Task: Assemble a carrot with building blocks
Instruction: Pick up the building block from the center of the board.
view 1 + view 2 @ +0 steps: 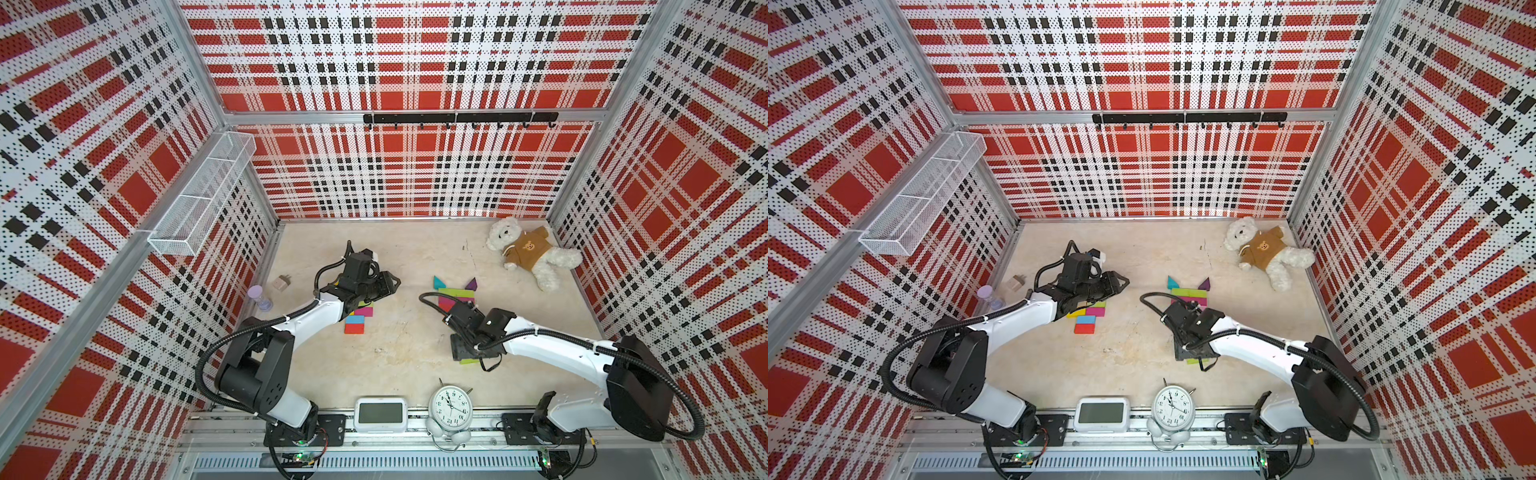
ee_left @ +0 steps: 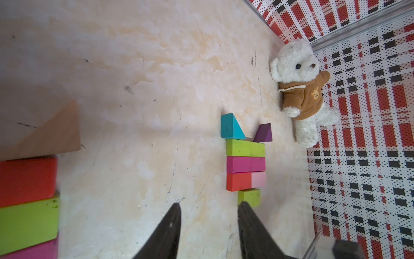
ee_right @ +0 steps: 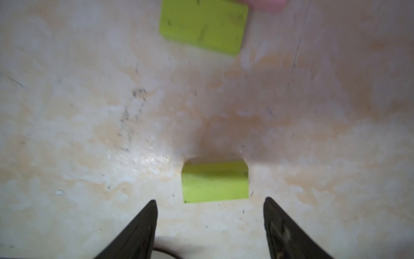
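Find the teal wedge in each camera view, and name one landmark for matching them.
Top view: teal wedge right of centre, at the far edge of the lime bricks.
Top view: teal wedge in the same spot, right of centre.
Left wrist: teal wedge mid-picture, beside the lime bricks.
Right wrist: not in it.
Shared landmark: the teddy bear, in both top views and the left wrist view.

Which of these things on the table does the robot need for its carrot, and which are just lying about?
For the carrot: laid-out figure of painted wooden bricks with teal and purple wedges; loose lime wooden brick; spare pile of coloured wooden bricks.
Just lying about: white plush teddy bear in brown hoodie; lilac hourglass; small beige cube; white round alarm clock; white digital display.
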Controlling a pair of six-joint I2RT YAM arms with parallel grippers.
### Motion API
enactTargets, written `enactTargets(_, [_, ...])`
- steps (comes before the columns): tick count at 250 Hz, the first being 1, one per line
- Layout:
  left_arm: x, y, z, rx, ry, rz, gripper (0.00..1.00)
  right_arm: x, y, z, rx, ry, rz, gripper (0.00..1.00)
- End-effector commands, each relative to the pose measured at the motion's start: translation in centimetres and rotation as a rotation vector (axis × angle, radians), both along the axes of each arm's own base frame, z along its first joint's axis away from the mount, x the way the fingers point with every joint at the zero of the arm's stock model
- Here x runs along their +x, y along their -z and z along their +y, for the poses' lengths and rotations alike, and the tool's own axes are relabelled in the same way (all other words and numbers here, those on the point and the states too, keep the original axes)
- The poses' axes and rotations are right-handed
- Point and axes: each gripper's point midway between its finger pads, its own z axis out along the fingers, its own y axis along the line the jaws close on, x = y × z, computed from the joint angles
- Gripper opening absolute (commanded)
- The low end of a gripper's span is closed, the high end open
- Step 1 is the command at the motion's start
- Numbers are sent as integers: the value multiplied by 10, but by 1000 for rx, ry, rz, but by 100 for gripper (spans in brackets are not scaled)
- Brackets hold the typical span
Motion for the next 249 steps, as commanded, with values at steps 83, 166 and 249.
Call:
enactTargets(83, [-8,-11,-10,4,9,-33,46,-7,27,4,-5,-36,40,78])
enactTargets(166, [-7,-9,-12,11,10,-27,46,1,33,3,4,-25,35,71])
enactTargets(249, [-8,-4,-14,17,13,-17,46,5,40,2,59,4,63,67])
